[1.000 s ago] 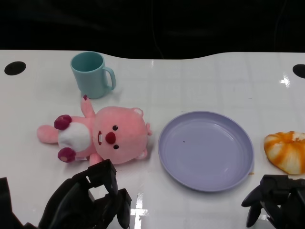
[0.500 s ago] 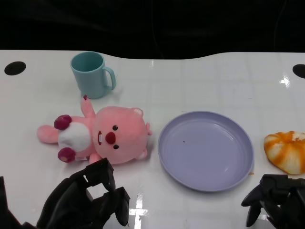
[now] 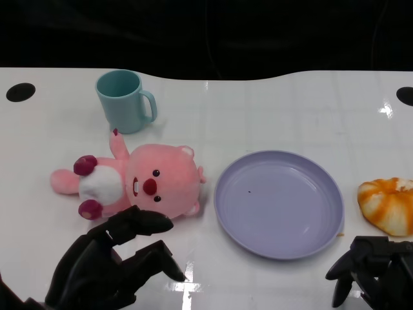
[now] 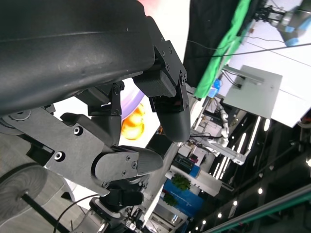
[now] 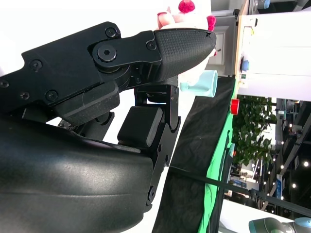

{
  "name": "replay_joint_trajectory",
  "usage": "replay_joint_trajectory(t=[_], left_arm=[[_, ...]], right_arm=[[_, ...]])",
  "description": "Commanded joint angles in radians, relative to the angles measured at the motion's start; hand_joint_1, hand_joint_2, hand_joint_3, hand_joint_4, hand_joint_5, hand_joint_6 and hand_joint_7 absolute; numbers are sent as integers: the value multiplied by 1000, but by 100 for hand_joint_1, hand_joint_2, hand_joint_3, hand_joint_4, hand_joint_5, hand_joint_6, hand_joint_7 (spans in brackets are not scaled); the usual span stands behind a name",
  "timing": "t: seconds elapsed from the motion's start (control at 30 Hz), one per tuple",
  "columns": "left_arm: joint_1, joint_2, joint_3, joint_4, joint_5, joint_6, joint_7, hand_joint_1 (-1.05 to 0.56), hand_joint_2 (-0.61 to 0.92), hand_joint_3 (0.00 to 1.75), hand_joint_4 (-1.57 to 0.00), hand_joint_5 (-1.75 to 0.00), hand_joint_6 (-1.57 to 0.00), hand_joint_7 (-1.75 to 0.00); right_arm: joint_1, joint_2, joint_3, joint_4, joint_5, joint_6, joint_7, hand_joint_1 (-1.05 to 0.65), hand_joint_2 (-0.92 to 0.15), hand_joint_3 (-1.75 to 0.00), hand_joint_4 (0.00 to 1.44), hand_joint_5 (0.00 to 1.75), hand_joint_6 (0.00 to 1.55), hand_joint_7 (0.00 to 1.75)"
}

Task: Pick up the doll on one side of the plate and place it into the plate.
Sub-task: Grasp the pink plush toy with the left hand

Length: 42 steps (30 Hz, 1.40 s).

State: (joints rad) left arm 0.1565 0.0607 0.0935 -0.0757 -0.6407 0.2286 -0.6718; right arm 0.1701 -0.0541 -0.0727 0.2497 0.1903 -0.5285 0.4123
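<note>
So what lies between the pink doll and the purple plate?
Nothing: in the head view only a narrow strip of bare white table separates the doll from the plate.

Over the last second the black many-fingered left hand (image 3: 113, 265) spreads its fingers (image 3: 143, 223): they were bunched and curled inward, and now they stretch apart and reach forward across the white table toward the pink plush doll with the white belly (image 3: 132, 182). The uppermost fingertip now lies just beside the doll's lower edge, near its head; whether it touches cannot be told. The hand holds nothing.
</note>
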Motion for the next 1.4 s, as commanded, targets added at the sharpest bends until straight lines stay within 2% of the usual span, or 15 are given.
replay_joint_trajectory(t=[0.03,0.13,0.27,0.5,0.67,0.87,1.17,1.4], left_arm=[[-7,4,17,-31,1,-24,16,-40,91,18,-64,-96,-79,-29],[-12,6,26,-48,-9,-22,21,-42,92,10,-61,-84,-79,-16],[-29,21,43,-63,-10,-40,3,-53,91,5,-54,-77,-73,-8],[-67,57,41,-68,80,-168,-5,-60,92,7,-34,-70,-55,0],[-127,98,30,-27,290,-377,39,-63,92,10,-23,-66,-43,0],[-184,169,25,-25,500,-492,131,-69,92,6,-11,-62,-34,0],[-242,263,-10,-14,812,-556,299,-65,92,2,-3,-58,-34,0],[-300,388,-83,-48,1146,-487,365,-70,92,6,0,-42,-24,0]], right_arm=[[-10,-9,-2,12,6,-16,-3,-100,-92,-28,113,124,114,81],[-14,-6,-1,17,5,-17,-4,-100,-92,-29,113,124,115,81],[-17,-2,3,20,3,-23,-6,-100,-92,-29,113,124,115,80],[-16,-3,2,17,12,-25,-2,-100,-92,-29,113,123,115,80],[-15,-5,-1,18,19,-24,3,-100,-92,-29,113,123,115,80],[-13,-7,-1,16,10,-23,-3,-101,-92,-29,113,123,115,80],[-13,-6,-1,15,12,-17,-4,-100,-92,-29,113,124,115,80],[-12,-9,-1,16,4,-25,-7,-100,-92,-30,113,125,114,82]])
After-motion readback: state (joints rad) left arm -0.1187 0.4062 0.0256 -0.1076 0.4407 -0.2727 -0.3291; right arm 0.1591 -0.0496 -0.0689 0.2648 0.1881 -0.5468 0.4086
